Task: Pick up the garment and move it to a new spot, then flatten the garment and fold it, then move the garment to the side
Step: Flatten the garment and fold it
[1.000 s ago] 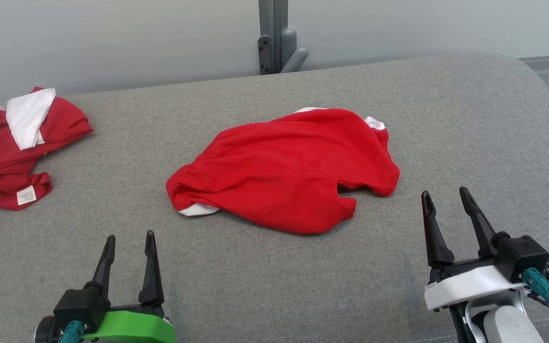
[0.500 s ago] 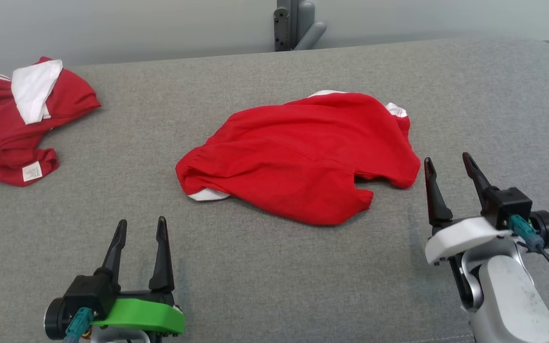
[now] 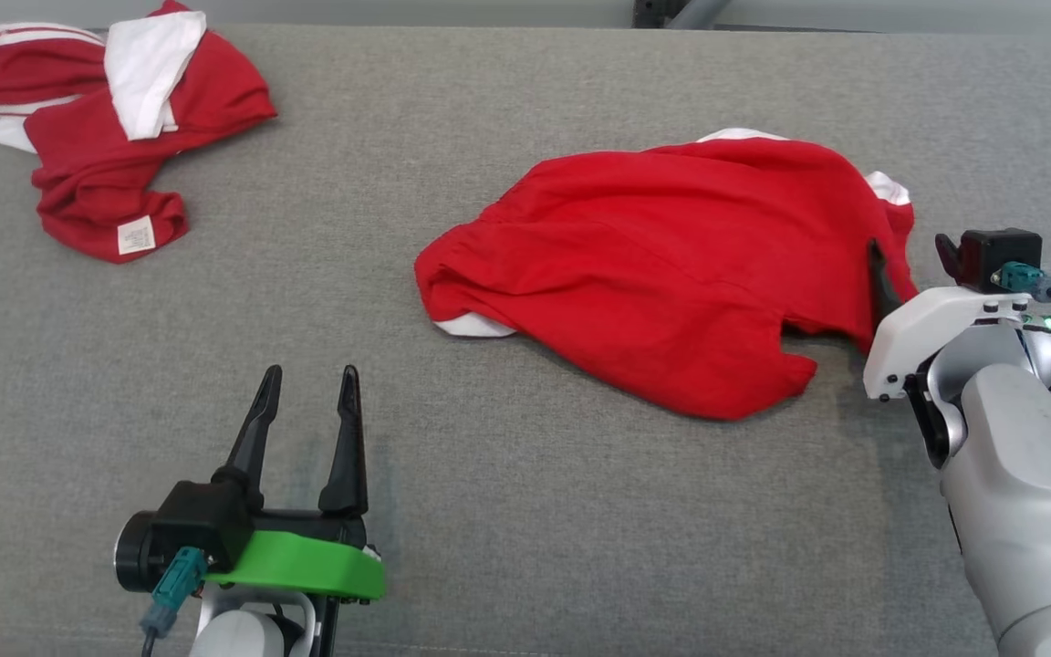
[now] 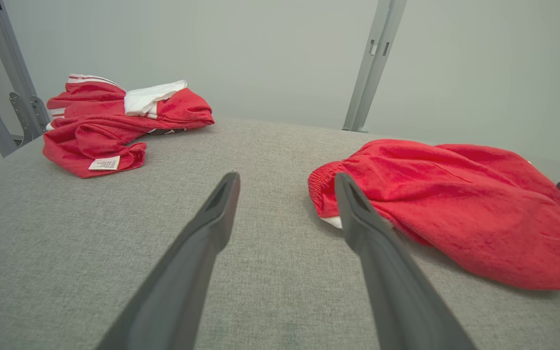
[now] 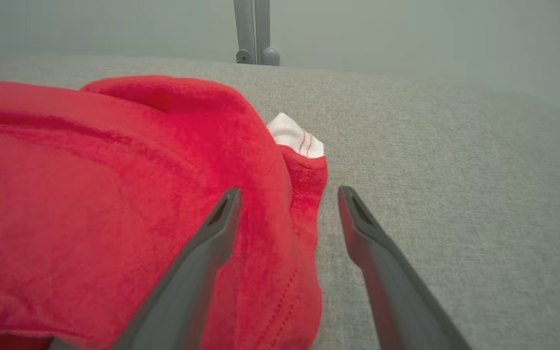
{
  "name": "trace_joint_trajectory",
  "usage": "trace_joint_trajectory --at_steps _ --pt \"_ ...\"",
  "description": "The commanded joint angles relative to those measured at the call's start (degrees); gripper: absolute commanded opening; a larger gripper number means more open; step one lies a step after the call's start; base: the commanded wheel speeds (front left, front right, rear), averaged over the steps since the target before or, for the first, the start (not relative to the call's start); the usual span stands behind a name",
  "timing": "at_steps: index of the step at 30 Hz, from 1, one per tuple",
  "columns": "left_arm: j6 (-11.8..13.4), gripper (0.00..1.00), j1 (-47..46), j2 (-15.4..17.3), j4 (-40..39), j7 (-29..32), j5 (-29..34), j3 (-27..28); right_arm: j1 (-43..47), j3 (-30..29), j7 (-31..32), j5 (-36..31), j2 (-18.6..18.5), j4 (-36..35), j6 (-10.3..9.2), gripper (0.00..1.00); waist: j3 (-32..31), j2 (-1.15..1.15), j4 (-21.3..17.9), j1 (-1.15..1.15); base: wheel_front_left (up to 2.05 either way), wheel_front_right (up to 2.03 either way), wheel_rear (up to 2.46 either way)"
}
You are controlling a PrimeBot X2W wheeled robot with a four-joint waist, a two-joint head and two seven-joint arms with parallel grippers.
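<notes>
Red garment (image 3: 671,265) lies crumpled right of centre on the grey fabric surface (image 3: 525,529). My right gripper (image 5: 288,192), jaws wide, straddles its right hem and holds nothing. Left gripper (image 3: 306,374) is wide too, near side, well apart. Step looks like the first pick-up. Next I'd lower and close on the hem.
</notes>
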Motion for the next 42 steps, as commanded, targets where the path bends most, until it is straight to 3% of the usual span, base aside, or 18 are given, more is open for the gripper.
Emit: trace_joint_trajectory --at_steps 1,5,6,7,8,9,10,11,19,24,28,34,42 --pt "0.33 1.00 -0.77 0.04 -0.33 -0.06 -0.44 -0.35 -1.88 -0.01 0.97 0.29 -0.60 3.28 -0.01 1.00 2.80 0.35 4.04 0.00 0.00 0.00 0.00" --pt "0.56 1.00 -0.50 0.03 -0.28 -0.06 -0.22 -0.68 -4.47 0.17 2.06 0.95 -1.39 8.72 -0.01 1.00 2.91 0.35 5.36 0.00 0.00 0.00 0.00" --pt "0.56 1.00 -0.42 0.03 -0.23 -0.06 -0.11 -0.69 -4.97 0.23 1.98 1.13 -1.58 9.78 -0.01 0.87 2.88 0.35 5.57 0.00 0.00 0.00 0.00" --pt "0.55 1.00 -0.33 0.03 -0.18 -0.06 0.00 -0.71 -5.43 0.30 1.72 1.25 -1.75 10.81 -0.01 0.55 2.84 0.35 5.72 0.00 0.00 0.00 0.00" --pt "0.58 1.00 -0.21 0.03 -0.18 -0.06 0.10 -0.71 -5.86 0.18 1.29 1.36 -1.97 11.63 -0.01 0.38 2.80 0.35 5.83 0.00 0.00 0.00 0.00" --pt "0.58 1.00 -0.21 0.03 -0.18 -0.06 0.10 -0.71 -5.86 0.18 1.29 1.36 -1.97 11.63 -0.01 0.38 2.80 0.35 5.83 0.00 0.00 0.00 0.00" --pt "0.61 1.00 -0.09 0.03 -0.17 -0.06 0.17 -0.68 -6.35 -0.04 0.90 1.18 -2.30 12.35 -0.01 0.14 2.72 0.35 5.90 0.00 0.00 0.00 0.00" --pt "0.63 1.00 0.02 0.03 -0.14 -0.06 0.31 -0.61 -6.84 -0.29 0.20 0.91 -2.49 12.86 -0.01 0.00 2.63 0.35 5.92 0.00 0.00 0.00 0.00" --pt "0.44 1.00 1.04 0.03 0.19 -0.06 1.31 -0.02 -11.31 0.43 -6.54 -1.60 -0.92 11.14 -0.01 0.00 0.89 0.35 4.37 0.00 0.00 0.00 0.00" --pt "0.50 1.00 1.61 0.04 0.14 -0.06 1.71 0.27 -11.60 5.08 -7.19 -0.56 1.78 3.69 -0.01 0.00 -0.55 0.35 2.24 0.00 0.00 0.00 0.00" --pt "0.62 1.00 2.30 0.04 0.04 -0.06 1.86 0.62 -4.24 14.30 -7.16 2.45 3.41 -8.59 -0.01 0.00 -1.49 0.35 -0.31 0.00 0.00 0.00 0.00" --pt "0.77 1.00 2.50 0.04 -0.12 -0.06 1.98 1.16 9.88 23.09 -7.16 5.90 2.52 -21.90 -0.01 0.00 -2.06 0.35 -2.94 0.00 0.00 0.00 0.00" --pt "0.33 1.00 2.85 0.04 -0.13 -0.06 2.34 2.33 25.88 21.92 -7.17 6.81 2.01 -26.97 -0.01 0.00 -2.98 0.35 -6.12 0.00 0.00 0.00 0.00"
